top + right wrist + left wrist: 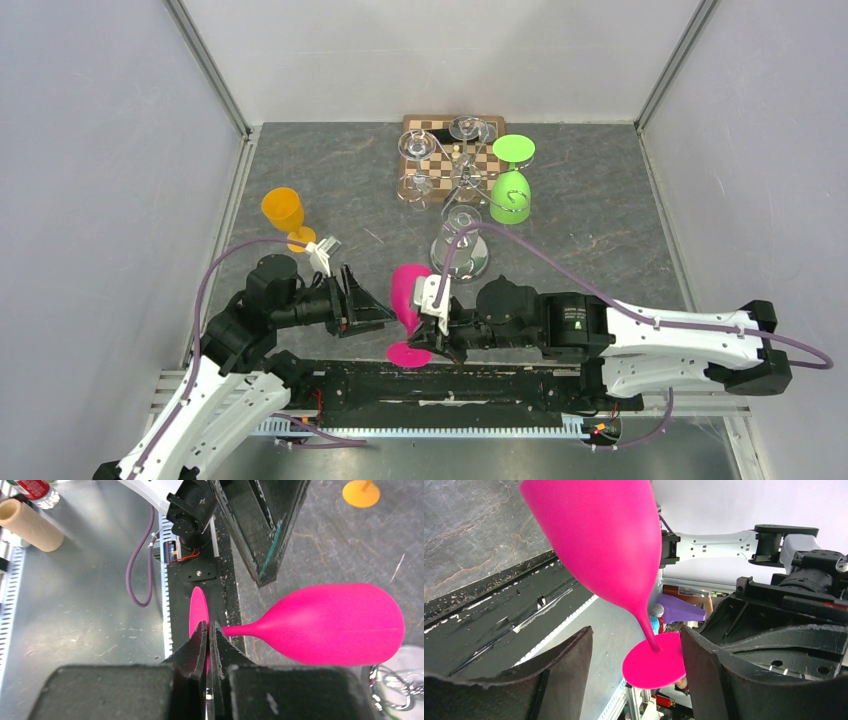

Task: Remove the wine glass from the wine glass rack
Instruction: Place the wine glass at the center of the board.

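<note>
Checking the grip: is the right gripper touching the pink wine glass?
Touching. The right wrist view shows the right gripper shut on the pink wine glass, with pink from its foot pinched between the fingers.

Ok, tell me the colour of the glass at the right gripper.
The glass is solid bright pink, bowl to foot; clearest in the right wrist view.

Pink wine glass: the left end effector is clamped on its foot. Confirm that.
Wrong arm. The right end effector is clamped on the foot of the pink wine glass, as the right wrist view shows.
</note>
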`<state>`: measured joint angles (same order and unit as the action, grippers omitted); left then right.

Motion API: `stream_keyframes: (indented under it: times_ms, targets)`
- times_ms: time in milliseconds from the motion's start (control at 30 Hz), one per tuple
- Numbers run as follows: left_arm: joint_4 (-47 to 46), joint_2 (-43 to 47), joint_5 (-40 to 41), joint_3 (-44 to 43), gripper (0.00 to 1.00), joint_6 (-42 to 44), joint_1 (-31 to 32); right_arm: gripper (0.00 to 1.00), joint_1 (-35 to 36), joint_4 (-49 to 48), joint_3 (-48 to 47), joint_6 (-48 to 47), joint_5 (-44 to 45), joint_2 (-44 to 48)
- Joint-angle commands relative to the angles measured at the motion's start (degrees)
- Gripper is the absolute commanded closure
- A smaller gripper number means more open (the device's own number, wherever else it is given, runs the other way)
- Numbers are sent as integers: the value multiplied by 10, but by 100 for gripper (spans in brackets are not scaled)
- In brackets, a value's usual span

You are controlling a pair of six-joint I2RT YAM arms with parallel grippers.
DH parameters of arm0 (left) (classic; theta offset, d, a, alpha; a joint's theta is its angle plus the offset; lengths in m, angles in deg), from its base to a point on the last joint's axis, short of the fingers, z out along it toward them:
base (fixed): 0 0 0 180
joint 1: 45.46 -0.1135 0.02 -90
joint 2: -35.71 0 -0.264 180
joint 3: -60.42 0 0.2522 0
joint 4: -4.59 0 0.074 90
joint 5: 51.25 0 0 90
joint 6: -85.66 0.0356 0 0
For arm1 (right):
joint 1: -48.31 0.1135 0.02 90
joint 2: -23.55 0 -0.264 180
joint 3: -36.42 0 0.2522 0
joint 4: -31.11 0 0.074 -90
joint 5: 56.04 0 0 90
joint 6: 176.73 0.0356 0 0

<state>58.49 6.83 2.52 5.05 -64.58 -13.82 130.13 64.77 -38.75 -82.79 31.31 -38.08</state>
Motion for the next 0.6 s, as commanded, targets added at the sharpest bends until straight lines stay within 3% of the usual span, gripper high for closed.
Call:
stream_keyframes:
  times_ms: [0,567]
  targets:
    - [-19,9,-28,11,29,-24,3,100,28,-64,-26,-74,55,-8]
    - [-29,21,-53,17,32,-28,3,100,88,-129,-36,-196,124,-54]
